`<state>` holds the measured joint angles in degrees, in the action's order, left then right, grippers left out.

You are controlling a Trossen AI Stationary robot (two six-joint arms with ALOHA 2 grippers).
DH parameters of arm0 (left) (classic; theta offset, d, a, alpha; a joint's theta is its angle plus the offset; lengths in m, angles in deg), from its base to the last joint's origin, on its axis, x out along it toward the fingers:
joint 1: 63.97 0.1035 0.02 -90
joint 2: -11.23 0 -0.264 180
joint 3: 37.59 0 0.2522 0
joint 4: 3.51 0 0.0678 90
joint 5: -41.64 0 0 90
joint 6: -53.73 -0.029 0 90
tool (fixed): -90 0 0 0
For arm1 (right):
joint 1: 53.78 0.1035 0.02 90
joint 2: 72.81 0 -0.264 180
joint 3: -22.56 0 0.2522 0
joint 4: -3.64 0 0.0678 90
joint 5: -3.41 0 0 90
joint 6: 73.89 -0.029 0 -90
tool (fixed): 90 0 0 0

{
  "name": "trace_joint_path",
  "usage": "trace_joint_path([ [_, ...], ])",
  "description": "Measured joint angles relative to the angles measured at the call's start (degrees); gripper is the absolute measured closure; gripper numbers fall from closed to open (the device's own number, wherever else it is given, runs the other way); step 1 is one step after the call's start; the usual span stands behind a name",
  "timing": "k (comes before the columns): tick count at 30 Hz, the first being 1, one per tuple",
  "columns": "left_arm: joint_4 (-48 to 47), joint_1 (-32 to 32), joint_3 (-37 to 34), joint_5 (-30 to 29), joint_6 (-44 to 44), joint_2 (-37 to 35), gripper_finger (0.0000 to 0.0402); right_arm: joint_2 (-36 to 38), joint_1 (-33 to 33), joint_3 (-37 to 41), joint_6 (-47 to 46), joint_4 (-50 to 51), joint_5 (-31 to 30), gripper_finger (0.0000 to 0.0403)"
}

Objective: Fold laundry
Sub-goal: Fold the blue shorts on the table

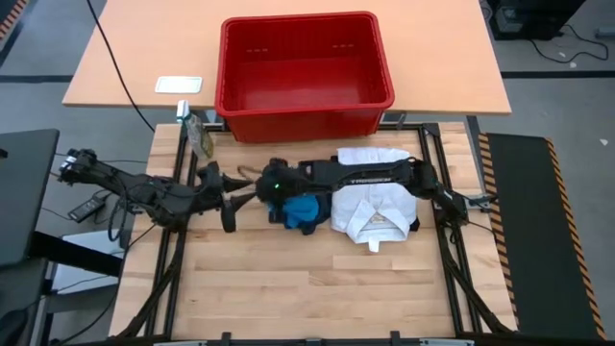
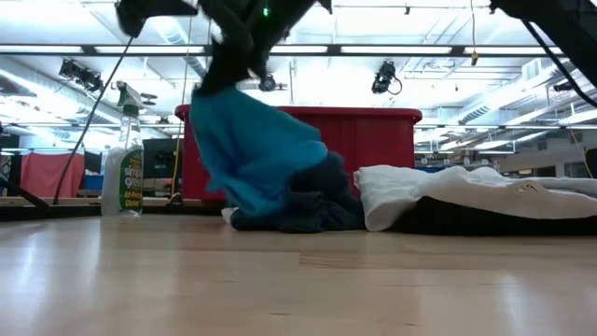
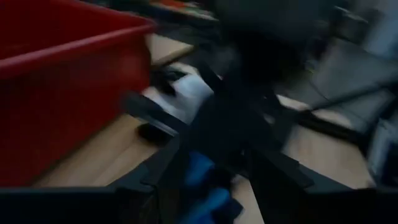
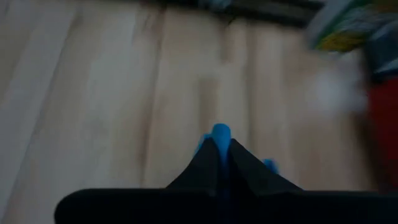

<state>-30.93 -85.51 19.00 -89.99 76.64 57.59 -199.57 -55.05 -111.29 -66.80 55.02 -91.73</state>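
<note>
My right tool [image 4: 219,148] is pinched shut on the blue piece [image 1: 301,212] near the tabletop's [image 1: 288,288] middle. I should lift slowly so it peels clear of the white garment [image 1: 373,213]. My left tool [image 1: 229,197] waits alongside, half open.

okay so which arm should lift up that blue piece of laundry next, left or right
Right, probably. The right gripper is already shut on the blue piece, raising part of it off the table. The left gripper sits open just beside it, holding nothing.
</note>
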Motion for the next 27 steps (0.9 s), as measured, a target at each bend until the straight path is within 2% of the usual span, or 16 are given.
trace_joint_path([
  [2,5.1,-0.1,-0.2,0.9,-7.5,0.2,0.0225,2.2,-0.3,-0.2,-0.3,-1.1,-1.6,0.0388],
  [5,7.8,0.1,-0.2,0.7,-15.1,0.2,0.0225,10.0,-0.6,-0.2,-0.3,-2.4,-3.1,0.0388],
  [8,7.7,1.0,-0.1,0.6,-16.5,0.2,0.0225,19.1,-0.8,-0.8,-0.3,-3.9,-4.1,0.0388],
  [11,6.6,2.0,-0.2,0.5,-16.4,0.2,0.0225,24.0,-1.0,-0.7,-0.5,-2.7,-4.2,0.0388],
  [22,7.5,9.5,-0.2,0.3,-17.8,0.5,0.0222,32.2,-1.5,-0.5,-4.2,-1.0,-1.0,0.0388],
  [27,10.1,11.5,-0.1,3.8,-16.9,0.5,0.0182,32.6,-0.9,-0.1,-4.2,-0.1,0.5,0.0388],
])
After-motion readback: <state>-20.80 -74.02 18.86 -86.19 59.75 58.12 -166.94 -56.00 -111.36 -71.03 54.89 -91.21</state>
